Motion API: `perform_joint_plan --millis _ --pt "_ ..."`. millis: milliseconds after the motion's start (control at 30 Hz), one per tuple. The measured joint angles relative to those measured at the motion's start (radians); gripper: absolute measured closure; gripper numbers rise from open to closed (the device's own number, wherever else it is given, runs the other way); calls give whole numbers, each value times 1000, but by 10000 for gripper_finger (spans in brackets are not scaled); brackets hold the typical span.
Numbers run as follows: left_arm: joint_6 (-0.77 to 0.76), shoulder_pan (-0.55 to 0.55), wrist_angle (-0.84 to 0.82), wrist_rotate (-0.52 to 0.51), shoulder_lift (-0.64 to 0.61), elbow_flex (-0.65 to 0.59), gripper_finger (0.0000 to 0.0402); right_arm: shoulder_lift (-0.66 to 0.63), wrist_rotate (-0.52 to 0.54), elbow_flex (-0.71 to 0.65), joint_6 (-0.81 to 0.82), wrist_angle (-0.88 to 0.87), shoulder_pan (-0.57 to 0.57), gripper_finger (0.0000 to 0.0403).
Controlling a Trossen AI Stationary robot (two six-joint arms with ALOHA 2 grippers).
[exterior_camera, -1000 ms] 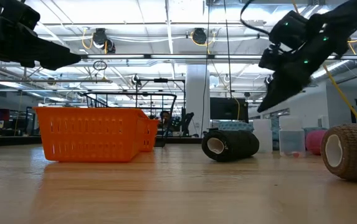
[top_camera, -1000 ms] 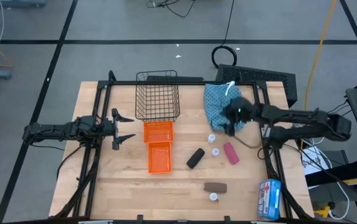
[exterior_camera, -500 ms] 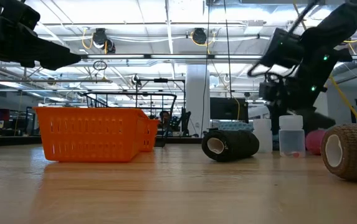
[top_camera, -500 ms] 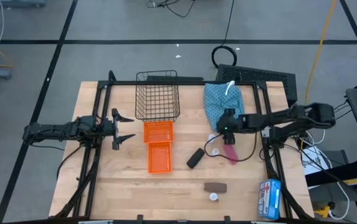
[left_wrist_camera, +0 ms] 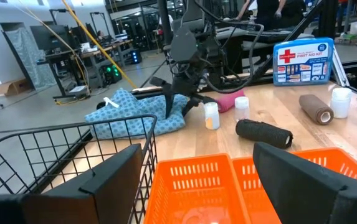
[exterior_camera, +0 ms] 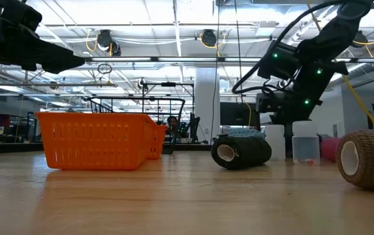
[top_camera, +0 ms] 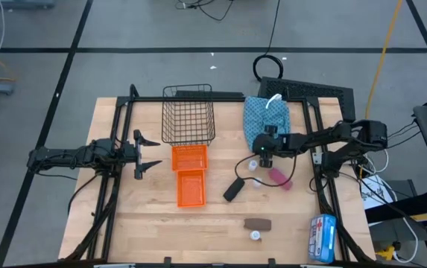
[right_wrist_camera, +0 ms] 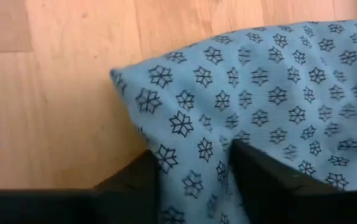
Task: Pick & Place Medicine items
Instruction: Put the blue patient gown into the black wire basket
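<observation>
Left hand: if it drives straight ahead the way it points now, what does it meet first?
Probably the right arm, across the table from the left hand; its wrist view looks over the orange bins. The orange bins sit below that line, so depth is uncertain.

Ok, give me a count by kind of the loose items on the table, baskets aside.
White vials: 3
Black roll: 1
Pink roll: 1
Brown roll: 1
Blue cloth pouch: 1
First-aid packet: 1
Total: 8
</observation>
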Motion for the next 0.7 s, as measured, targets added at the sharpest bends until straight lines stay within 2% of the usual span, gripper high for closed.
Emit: perform_joint_plan --millis 133,367,533,700 --pt "0 0 0 0 0 0 92 0 3 -26 29 18 -8 373" --pt "0 0 0 0 0 0 91 -54 -2 -19 58 49 -10 376" --pt "0 0 0 0 0 0 91 -202 -16 14 43 39 -19 376" --pt "0 0 0 0 0 0 91 -376 -17 25 38 161 -47 376"
